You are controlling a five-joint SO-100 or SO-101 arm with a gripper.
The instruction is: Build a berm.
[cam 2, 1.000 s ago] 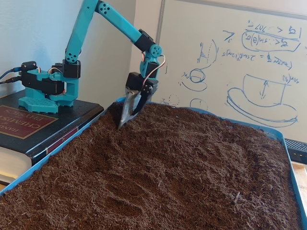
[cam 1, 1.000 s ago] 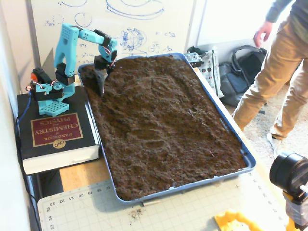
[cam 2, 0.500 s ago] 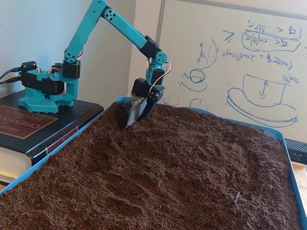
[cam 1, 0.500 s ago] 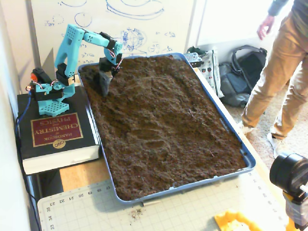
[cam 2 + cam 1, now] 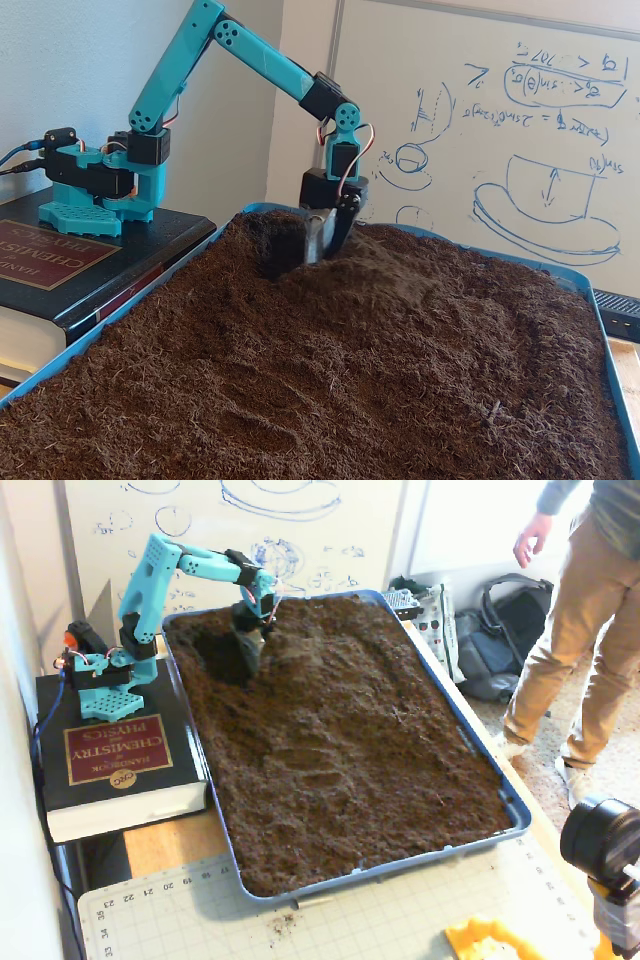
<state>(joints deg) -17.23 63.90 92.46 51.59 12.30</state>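
change: our gripper (image 5: 322,243) ploughed rightward, leaving a trench | berm (image 5: 385,275): first hump heaped | claw: cannot tell

A lab or classroom workshop: sketch-covered whiteboard (image 5: 520,140), chemistry handbook (image 5: 115,765), cutting mat (image 5: 330,915) on the bench.

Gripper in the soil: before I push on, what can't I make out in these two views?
- Gripper: fingertips buried in soil in both fixed views, so open or shut cannot be told.
- Berm: only a low hump beside the gripper; its far slope is hidden by its own crest.
- Tray: near edge cut off by the frame bottom in the closer view only.
- Person: head and torso cut off by the frame top.
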